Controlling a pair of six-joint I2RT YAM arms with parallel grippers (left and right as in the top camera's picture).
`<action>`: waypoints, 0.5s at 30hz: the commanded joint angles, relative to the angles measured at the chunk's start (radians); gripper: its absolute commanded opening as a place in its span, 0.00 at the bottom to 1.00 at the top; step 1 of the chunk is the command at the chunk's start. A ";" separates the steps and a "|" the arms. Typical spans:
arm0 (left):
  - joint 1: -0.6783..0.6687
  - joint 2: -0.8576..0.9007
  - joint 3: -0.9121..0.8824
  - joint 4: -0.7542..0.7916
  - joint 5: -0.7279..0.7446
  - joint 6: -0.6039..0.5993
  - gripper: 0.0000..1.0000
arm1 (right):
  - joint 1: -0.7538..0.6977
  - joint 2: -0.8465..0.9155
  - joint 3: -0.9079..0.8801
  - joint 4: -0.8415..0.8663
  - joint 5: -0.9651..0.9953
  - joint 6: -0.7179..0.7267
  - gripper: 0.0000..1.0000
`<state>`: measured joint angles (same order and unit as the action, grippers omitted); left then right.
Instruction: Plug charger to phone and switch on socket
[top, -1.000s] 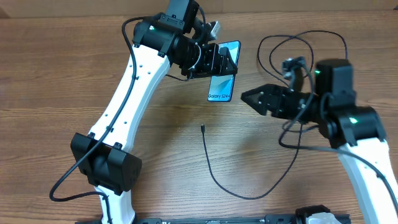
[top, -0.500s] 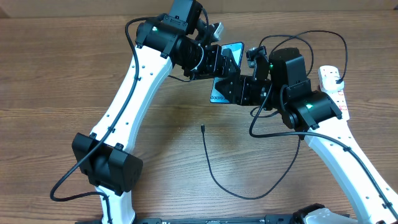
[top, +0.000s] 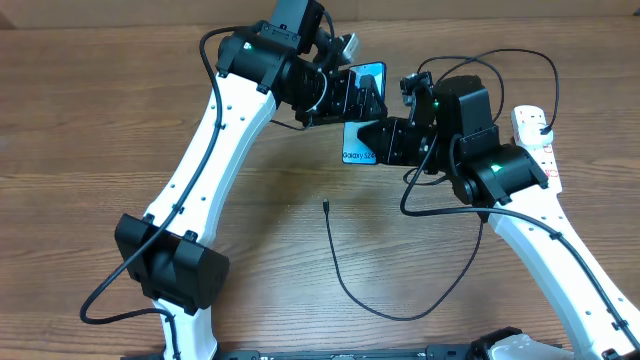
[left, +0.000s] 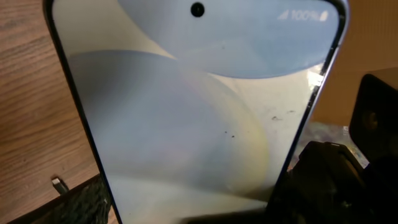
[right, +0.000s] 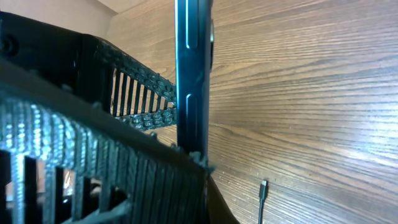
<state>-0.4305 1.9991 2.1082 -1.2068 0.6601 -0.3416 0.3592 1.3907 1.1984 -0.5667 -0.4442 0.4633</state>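
Observation:
The phone (top: 362, 152) is held off the table with its teal screen lit, and it fills the left wrist view (left: 193, 112). My right gripper (top: 378, 136) is shut on its right edge; in the right wrist view the phone (right: 193, 74) stands edge-on at my fingers (right: 149, 118). My left gripper (top: 352, 100) straddles the phone's far half, its jaws spread wide beside both long edges with a sliver of wood showing past the left finger (left: 78, 199). The charger's connector tip (top: 327, 207) lies loose on the table, its thin black cable (top: 345, 278) curving right. The white socket (top: 540, 150) lies at the far right.
The charger's cable loops (top: 480, 62) over the table behind my right arm. The connector tip also shows in the right wrist view (right: 263, 186) and the left wrist view (left: 59, 184). Bare wooden table (top: 100, 120) stretches to the left and front.
My right arm has swung left from beside the socket to the phone and shut on it. My left jaws have widened around the phone, which has shifted slightly.

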 joint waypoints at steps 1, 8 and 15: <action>0.010 -0.017 0.015 0.027 0.044 0.005 0.89 | -0.020 -0.017 0.021 0.034 -0.074 -0.010 0.04; 0.081 -0.017 0.015 0.160 0.410 0.112 0.83 | -0.119 -0.027 0.020 0.145 -0.377 0.027 0.04; 0.112 -0.017 0.015 0.401 0.817 0.129 0.74 | -0.138 -0.027 0.020 0.271 -0.441 0.118 0.04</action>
<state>-0.3115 1.9991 2.1067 -0.8692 1.1671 -0.2581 0.2115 1.3827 1.1999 -0.3119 -0.8047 0.5251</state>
